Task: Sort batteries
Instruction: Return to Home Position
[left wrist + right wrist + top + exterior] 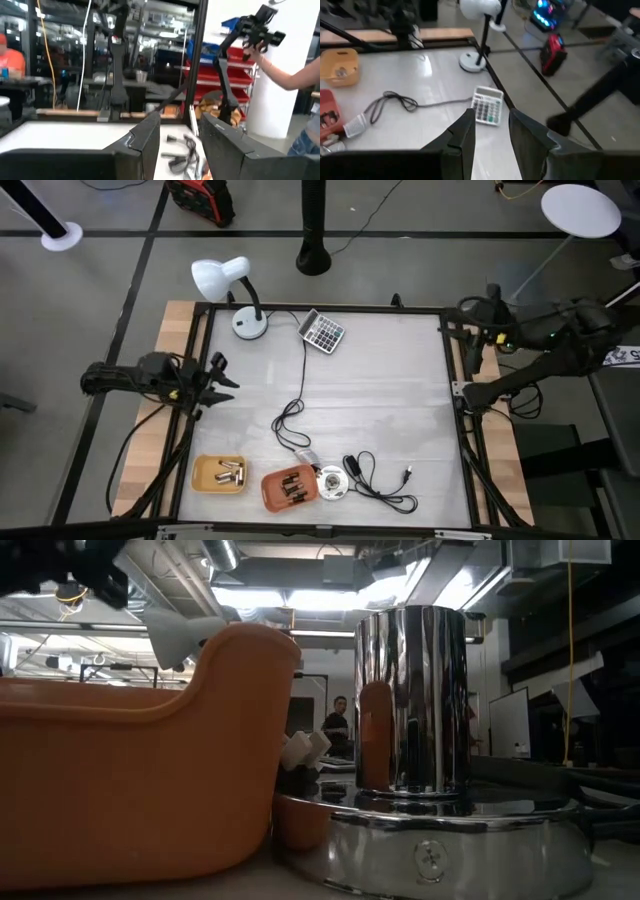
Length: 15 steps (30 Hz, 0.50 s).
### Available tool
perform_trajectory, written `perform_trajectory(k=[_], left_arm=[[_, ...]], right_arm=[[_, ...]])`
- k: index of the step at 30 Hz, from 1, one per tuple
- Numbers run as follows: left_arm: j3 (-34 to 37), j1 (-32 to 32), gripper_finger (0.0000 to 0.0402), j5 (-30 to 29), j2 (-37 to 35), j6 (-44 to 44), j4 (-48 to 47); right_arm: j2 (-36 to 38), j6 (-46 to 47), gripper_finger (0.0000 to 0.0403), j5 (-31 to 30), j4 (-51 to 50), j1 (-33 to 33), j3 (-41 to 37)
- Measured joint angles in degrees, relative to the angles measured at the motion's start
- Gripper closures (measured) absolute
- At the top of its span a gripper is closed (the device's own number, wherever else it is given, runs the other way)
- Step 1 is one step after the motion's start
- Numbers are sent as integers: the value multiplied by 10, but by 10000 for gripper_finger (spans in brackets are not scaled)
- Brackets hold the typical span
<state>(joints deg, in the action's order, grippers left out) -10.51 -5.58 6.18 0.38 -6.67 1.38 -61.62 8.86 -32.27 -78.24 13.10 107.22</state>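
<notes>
The batteries lie in two small trays near the table's front edge. Silvery batteries [232, 474] rest in the yellow tray [203, 473], and thin dark batteries [295, 485] rest in the orange tray [272, 492]. The right wrist view shows the yellow tray [340, 64] and the orange tray [327, 112] as well. My left gripper [228, 374] stands open at the table's left edge, well behind the trays, with nothing between its fingers [145, 142]. My right gripper [478, 312] stands open above the far right corner, pointing across the table, its fingers [462, 137] empty.
A calculator [322, 331] and a white desk lamp [228, 284] stand at the far edge. A black cable [297, 415] runs down the middle to a round chrome piece [330, 480] beside the orange tray. A person stands beyond the table in the left wrist view.
</notes>
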Motion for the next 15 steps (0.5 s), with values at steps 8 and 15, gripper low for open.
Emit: perform_trajectory(k=[8,15], left_arm=[[96,0,272,-11,0,-28,119],[99,0,272,-15,0,-17,129]], right_arm=[[178,-14,288,58,241,0,-313],[338,37,288,109,419,0,-549]])
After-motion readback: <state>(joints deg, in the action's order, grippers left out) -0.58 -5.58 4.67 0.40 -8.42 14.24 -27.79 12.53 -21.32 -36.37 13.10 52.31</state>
